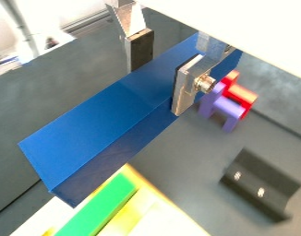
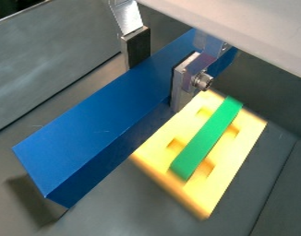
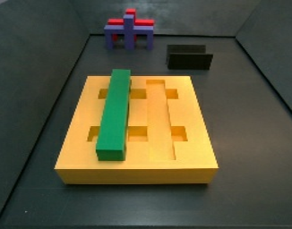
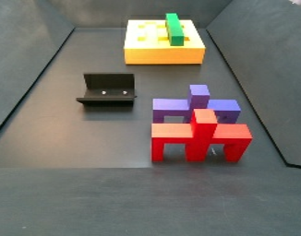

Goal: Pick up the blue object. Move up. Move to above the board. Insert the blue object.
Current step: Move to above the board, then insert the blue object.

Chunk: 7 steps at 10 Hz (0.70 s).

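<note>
Wrist views both give you the blue object (image 1: 110,124) clamped between the silver fingers (image 2: 187,76) of the gripper (image 1: 162,66), carried clear above the floor. Below it you see the board (image 2: 239,157), green bar (image 2: 206,138) lying in one groove. Side views miss the gripper entirely. Near the fixture (image 4: 106,89) stand the purple and the red cross-shaped blocks (image 4: 197,126); the board lies well beyond them.
</note>
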Motion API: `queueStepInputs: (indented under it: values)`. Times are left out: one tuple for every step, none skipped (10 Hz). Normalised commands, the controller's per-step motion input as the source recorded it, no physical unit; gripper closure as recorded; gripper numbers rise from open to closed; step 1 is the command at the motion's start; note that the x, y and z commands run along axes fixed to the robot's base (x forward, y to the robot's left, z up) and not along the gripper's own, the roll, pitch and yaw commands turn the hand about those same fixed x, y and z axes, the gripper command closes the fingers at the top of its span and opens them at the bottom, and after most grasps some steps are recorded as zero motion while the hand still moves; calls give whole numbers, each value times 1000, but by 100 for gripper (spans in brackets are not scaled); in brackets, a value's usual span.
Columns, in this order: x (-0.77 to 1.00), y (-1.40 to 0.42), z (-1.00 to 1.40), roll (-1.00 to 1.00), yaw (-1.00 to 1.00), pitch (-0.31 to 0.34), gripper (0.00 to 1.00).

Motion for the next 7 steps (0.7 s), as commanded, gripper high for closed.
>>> queueStepInputs:
  values:
    - [188, -1400, 261, 32, 20, 157, 100]
    - [154, -943, 181, 27, 22, 157, 100]
    - [118, -429, 86, 25, 11, 146, 100]
    - [86, -250, 59, 26, 13, 115, 100]
    - [54, -178, 49, 34, 13, 90, 100]
    - [223, 169, 0, -144, 0, 24, 100]
    - [454, 0, -946, 17, 0, 16, 100]
